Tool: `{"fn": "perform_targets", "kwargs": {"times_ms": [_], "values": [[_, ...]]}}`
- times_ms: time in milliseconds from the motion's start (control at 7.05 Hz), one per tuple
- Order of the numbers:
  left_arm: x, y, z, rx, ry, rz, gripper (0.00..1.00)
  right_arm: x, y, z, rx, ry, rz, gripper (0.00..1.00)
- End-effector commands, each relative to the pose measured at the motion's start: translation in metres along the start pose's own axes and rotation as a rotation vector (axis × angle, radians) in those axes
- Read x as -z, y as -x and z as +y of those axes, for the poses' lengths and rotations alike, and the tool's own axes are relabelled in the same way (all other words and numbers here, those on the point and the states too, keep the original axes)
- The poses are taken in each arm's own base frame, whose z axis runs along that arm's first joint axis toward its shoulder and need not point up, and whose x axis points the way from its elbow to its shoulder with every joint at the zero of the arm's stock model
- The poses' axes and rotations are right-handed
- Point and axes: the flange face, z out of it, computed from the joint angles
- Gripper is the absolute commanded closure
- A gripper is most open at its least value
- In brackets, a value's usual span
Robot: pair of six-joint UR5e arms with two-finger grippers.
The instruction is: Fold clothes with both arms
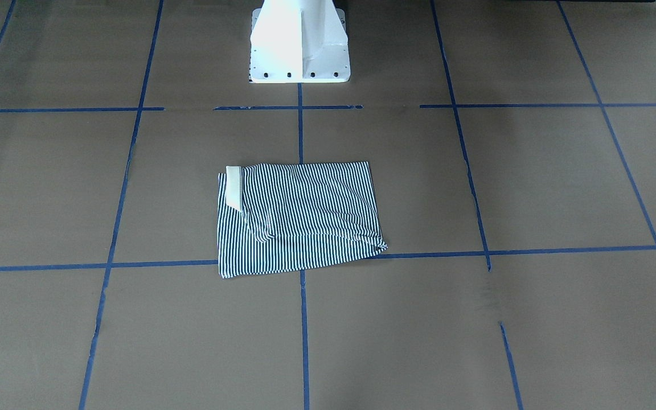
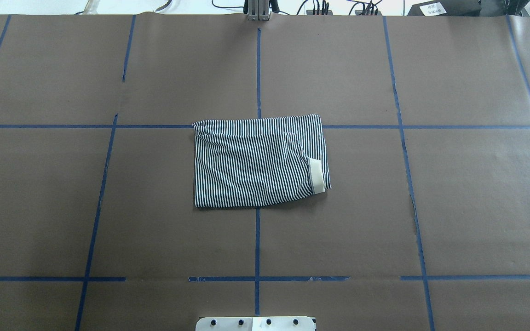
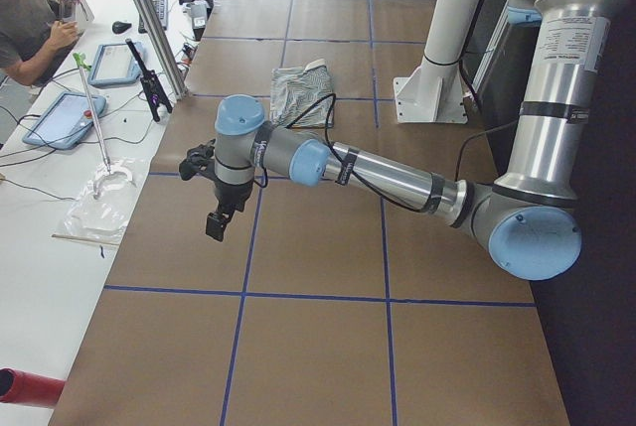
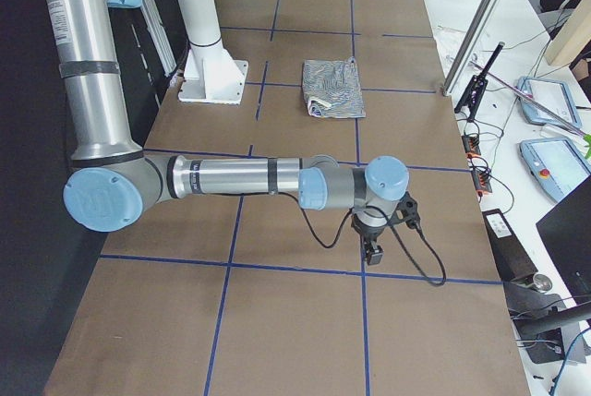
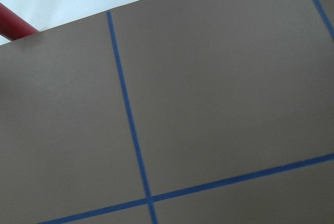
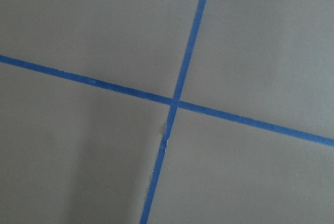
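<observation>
brown paper covering (image 2: 154, 216), divided into a grid by blue tape lines (image 2: 257, 239), spans the table. polo shirt (image 2: 256, 161) lies folded into a flat rectangle at table centre, in front of the white pedestal (image 1: 298, 45), with the cream collar (image 2: 316, 175) exposed at one edge. left gripper (image 3: 215, 224) and right gripper (image 4: 373, 253) hang over bare paper at opposite table ends, well apart from the shirt. jaw state: cannot tell for either.
</observation>
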Motion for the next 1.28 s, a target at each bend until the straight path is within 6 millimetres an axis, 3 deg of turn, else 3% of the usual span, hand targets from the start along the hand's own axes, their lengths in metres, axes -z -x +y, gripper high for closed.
{"fn": "perform_targets", "kwargs": {"times_ms": [0,284,426,568,851,1135], "values": [[-0.020,0.017,0.032,-0.001,0.056,0.008,0.00,-0.003,-0.011,0.039,-0.038,-0.005,-0.007,0.00],[-0.033,0.025,0.033,-0.072,-0.035,-0.001,0.00,-0.007,-0.012,0.045,-0.047,0.001,-0.009,0.00],[-0.063,0.043,0.053,-0.041,0.019,0.000,0.00,-0.008,-0.013,0.047,-0.051,0.003,-0.010,0.00],[-0.083,0.051,0.061,-0.021,0.059,0.010,0.00,-0.006,-0.011,0.045,-0.052,-0.001,-0.013,0.00],[-0.083,0.048,0.072,0.048,0.160,0.032,0.00,-0.004,-0.009,0.043,-0.050,-0.005,-0.017,0.00],[-0.055,0.028,0.069,0.086,0.200,0.061,0.00,-0.004,-0.004,0.041,-0.059,-0.021,-0.070,0.00]]}}
